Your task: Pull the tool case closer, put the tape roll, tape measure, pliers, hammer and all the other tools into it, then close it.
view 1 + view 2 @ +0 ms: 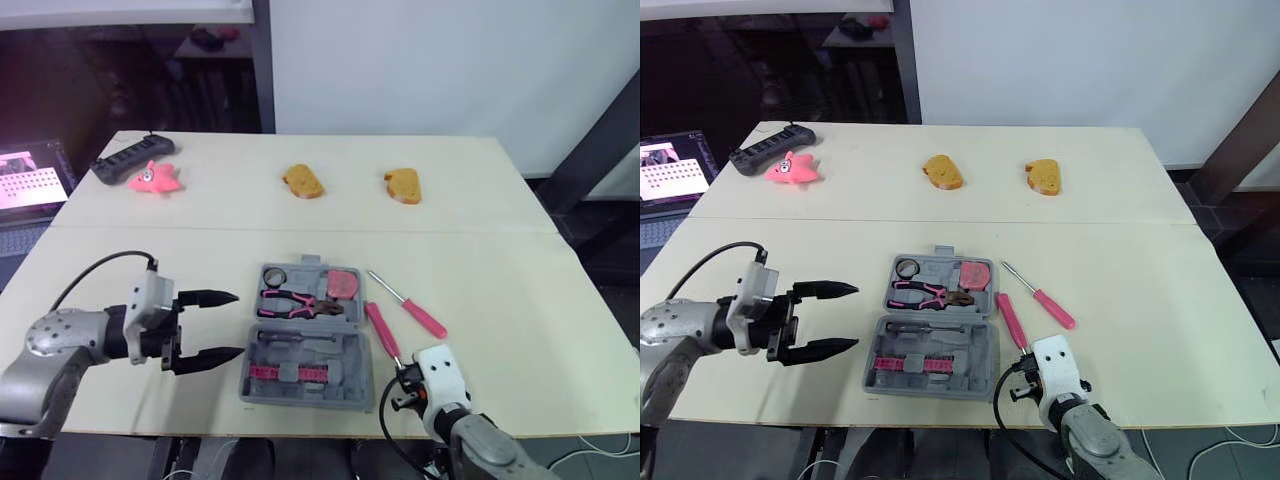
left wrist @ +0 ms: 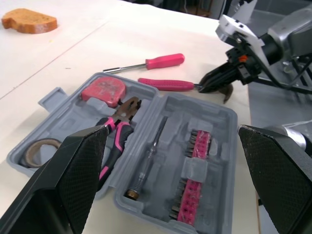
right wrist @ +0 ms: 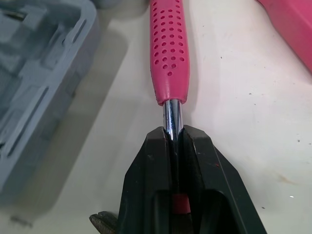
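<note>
Two claws, right claw [image 3: 173, 132] clamped on hammer [image 3: 169, 53] shaft (beside tool case [image 1: 356, 380]), left claw [image 1: 240, 323] agape

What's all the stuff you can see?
Tool case: one, grey, open, near edge
Pliers: one, pink-black, in case
Tape measure: one, pink, in case
Tape roll: one, brownish, in case
Bit strip: one, pink, in case
Hammer: one, pink-handled, beside case
Screwdriver: one, pink-handled, beside hammer
Bread slices: two, orange-brown, far side
Toy: one, pink, far left
Power strip: one, black, beside toy
Laptop: one, screen lit, left of table
Table: one, beige, under everything
Left gripper: one, black, open, left of case
Right gripper: one, black, shut on hammer
</note>
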### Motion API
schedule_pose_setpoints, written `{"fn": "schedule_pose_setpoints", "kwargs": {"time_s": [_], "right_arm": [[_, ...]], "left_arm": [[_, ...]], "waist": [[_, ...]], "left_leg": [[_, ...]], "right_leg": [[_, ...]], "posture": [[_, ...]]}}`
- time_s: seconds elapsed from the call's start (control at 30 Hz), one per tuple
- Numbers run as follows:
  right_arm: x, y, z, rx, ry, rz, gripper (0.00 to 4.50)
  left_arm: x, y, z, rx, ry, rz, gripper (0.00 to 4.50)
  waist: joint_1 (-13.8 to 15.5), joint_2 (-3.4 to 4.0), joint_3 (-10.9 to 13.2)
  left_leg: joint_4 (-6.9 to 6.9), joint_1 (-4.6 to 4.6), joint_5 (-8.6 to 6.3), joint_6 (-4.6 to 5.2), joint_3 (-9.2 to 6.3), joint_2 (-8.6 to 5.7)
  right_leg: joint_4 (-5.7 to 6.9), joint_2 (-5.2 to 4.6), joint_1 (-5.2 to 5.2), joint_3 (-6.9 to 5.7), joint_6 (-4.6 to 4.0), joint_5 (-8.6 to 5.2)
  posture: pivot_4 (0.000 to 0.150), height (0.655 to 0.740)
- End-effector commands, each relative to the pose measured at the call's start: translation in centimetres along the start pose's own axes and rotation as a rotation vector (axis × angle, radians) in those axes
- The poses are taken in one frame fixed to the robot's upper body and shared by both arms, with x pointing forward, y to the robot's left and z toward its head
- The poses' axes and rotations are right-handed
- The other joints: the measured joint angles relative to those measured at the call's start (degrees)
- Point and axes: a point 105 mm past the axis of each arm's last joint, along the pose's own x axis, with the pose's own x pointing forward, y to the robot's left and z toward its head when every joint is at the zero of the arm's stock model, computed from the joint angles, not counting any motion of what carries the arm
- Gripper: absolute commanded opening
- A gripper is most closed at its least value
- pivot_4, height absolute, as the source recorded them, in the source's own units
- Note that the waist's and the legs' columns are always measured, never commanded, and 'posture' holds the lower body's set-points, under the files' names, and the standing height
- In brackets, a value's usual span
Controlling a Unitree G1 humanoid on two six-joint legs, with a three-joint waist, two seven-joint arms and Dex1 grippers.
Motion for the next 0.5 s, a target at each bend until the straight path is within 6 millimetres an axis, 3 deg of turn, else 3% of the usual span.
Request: {"fn": "schedule_pose_setpoints", "kwargs": {"time_s": [0.03, 0.13, 0.23, 0.33, 0.5], "right_arm": [[-2.9, -0.3, 6.2, -0.199, -0.209, 0.059, 0.05], [-4.7, 0.9, 9.5, -0.399, -0.313, 0.177, 0.05], [-4.8, 2.1, 13.3, -0.562, -0.350, 0.377, 0.05], [-4.0, 3.6, 14.5, -0.607, -0.233, 0.580, 0.05], [-1.6, 6.3, 16.1, -0.658, 0.025, 0.753, 0.05]], "left_arm": [[-0.3, 0.1, 0.7, -0.039, -0.049, 0.003, 4.50], [-0.8, 0.7, 0.5, -0.060, -0.061, 0.019, 4.50], [-1.6, 1.6, 0.5, -0.045, -0.108, 0.041, 4.50], [-1.9, 1.9, 0.4, -0.018, -0.106, 0.026, 4.50], [-2.9, 2.2, -0.4, 0.019, -0.065, -0.009, 4.50]], "waist": [[-0.05, 0.13, 0.09], [-0.29, 0.15, 0.10], [-0.42, 0.18, 0.12], [-0.12, 0.21, 0.14], [-0.04, 0.42, 0.29]], "left_leg": [[0.03, -0.02, 0.00, 0.00, 0.00, -0.01], [0.05, 0.06, 0.00, 0.00, -0.01, 0.00], [0.03, 0.10, 0.00, 0.00, -0.07, 0.02], [0.09, 0.07, 0.00, 0.00, -0.06, 0.01], [0.00, -0.09, 0.00, 0.02, -0.08, 0.01]], "right_leg": [[0.00, -0.01, 0.00, 0.00, 0.01, 0.01], [0.05, 0.02, 0.00, 0.00, 0.01, 0.03], [0.10, 0.08, 0.01, -0.02, 0.00, 0.03], [0.08, 0.05, 0.02, -0.02, -0.01, 0.05], [0.09, 0.02, -0.16, -0.07, 0.02, 0.08]], "posture": [[0.150, 0.7400], [0.150, 0.7400], [0.150, 0.7400], [0.150, 0.7400], [0.150, 0.7400]]}}
